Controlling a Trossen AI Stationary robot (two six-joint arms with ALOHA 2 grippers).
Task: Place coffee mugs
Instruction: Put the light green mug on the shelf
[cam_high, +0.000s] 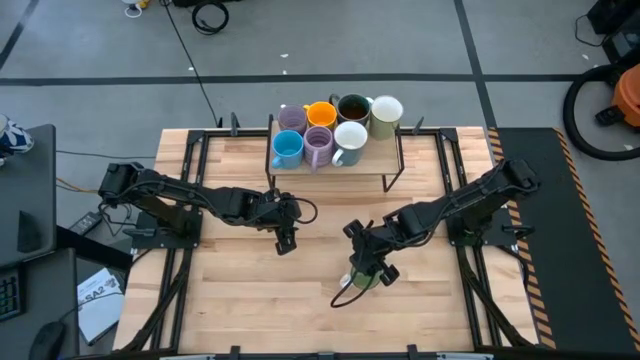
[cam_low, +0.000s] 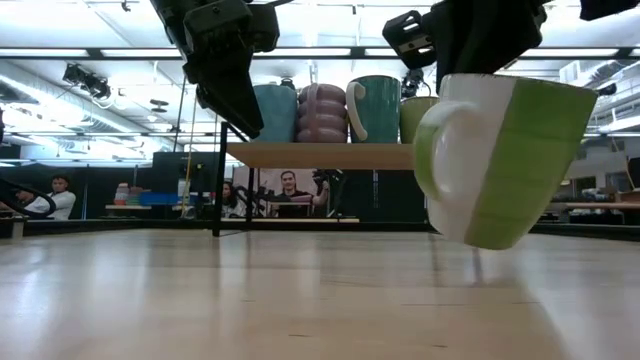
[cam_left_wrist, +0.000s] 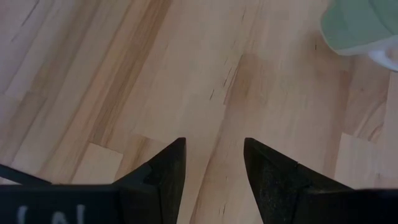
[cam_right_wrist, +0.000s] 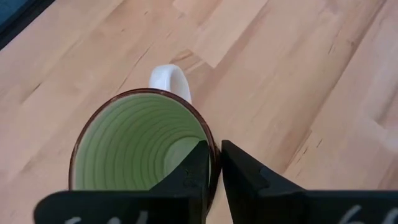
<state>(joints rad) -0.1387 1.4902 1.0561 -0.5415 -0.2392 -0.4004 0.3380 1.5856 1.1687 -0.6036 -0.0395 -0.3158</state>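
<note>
Seven mugs stand on a raised wooden shelf (cam_high: 300, 172) at the table's far middle: lavender (cam_high: 291, 119), orange (cam_high: 320, 114), dark brown (cam_high: 353, 107) and cream (cam_high: 386, 115) behind; blue (cam_high: 287, 149), lavender (cam_high: 318, 147) and a teal one with a white inside (cam_high: 349, 141) in front. My right gripper (cam_right_wrist: 216, 146) is shut on the pale green mug (cam_low: 505, 160) over the table's middle near side. My left gripper (cam_left_wrist: 214, 149) hangs open above bare wood, left of that mug, which also shows in its view (cam_left_wrist: 360, 22). My right gripper pinches the pale green mug's rim (cam_right_wrist: 210, 138), one finger (cam_right_wrist: 196, 165) inside the cup and one (cam_right_wrist: 245, 171) outside, about a quarter-turn round from the white handle (cam_right_wrist: 171, 78). The fingers come from above. The mug hangs tilted, lifted clear of the table (cam_low: 300, 300).
The shelf stands on thin black legs (cam_low: 217, 180) with open room beneath it. Black frames (cam_high: 185, 200) flank the tabletop on both sides. Bare wood lies between the two arms and toward the near edge. People sit in the room beyond the table (cam_low: 290, 185).
</note>
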